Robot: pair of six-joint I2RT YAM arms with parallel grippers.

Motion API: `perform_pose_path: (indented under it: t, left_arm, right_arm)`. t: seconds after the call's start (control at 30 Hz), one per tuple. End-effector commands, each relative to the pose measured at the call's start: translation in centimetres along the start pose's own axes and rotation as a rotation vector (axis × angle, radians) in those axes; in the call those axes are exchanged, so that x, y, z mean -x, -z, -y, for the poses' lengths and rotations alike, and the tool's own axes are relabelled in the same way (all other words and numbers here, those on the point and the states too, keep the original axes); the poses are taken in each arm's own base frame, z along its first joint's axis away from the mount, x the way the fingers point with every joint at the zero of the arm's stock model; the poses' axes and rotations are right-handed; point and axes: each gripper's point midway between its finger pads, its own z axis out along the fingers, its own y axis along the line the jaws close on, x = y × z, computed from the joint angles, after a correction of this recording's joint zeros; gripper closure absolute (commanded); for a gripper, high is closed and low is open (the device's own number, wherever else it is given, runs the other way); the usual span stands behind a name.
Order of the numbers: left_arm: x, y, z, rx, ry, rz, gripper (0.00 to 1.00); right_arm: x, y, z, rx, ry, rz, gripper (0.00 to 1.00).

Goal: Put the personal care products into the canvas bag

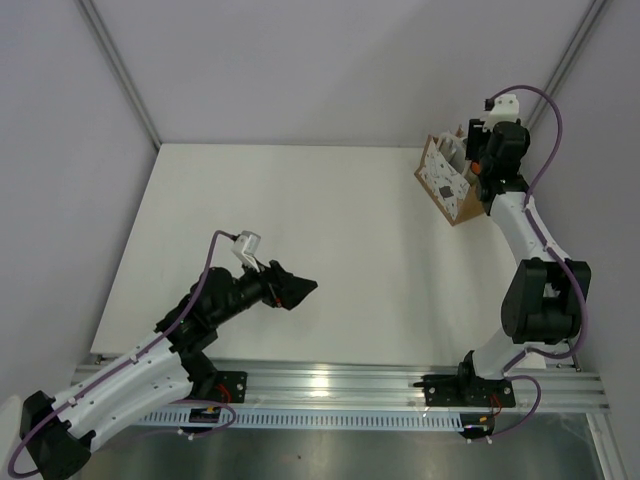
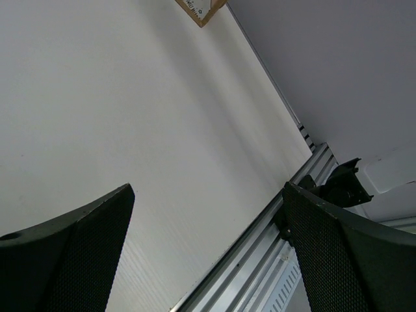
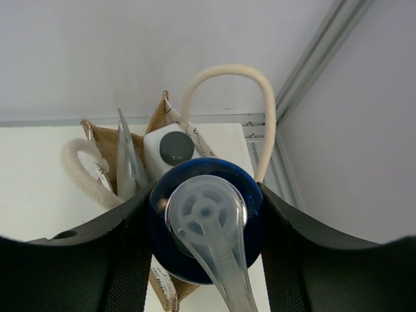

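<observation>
Hovering over canvas bag point(image 1: 445, 190), upper right, blue-capped bottle point(image 3: 162, 250) pinched in right gripper point(image 3: 205, 195), pale bottle point(image 3: 154, 148) already inside; just the drop left, seemingly, with left gripper point(image 2: 208, 195) wide open

No text, brand or number can be read anywhere. The white side panel of the canvas bag point(image 1: 443, 185), at the far right of the surface, carries small dark printed marks, too small to make out. The blue-capped bottle point(image 3: 205, 221) shows only plain moulded plastic on its top.
</observation>
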Motion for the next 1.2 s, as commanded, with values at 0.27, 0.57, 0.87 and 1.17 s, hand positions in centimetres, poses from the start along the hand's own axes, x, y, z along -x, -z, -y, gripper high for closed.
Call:
perform_pose_path:
  t: [0.27,0.57,0.87,1.17]
  left_arm:
    - [0.8,0.1,0.8,-0.028,0.015,0.033,0.01]
    - [1.1,0.4,1.0,-0.033,0.014,0.043,0.01]
    - [1.2,0.5,1.0,-0.033,0.012,0.049,0.01]
    - [1.1,0.5,1.0,-0.036,0.012,0.045,0.01]
  right_arm:
    - [5.4,0.1,-2.2,0.099,-0.088,0.214,1.0]
    - [3.5,-0.2,-3.3,0.124,-0.108,0.165,1.0]
    - [1.0,-0.9,-2.9,0.082,-0.112,0.097,1.0]
    - [-2.1,-2.6,-2.3,0.052,-0.13,-0.02,0.95]
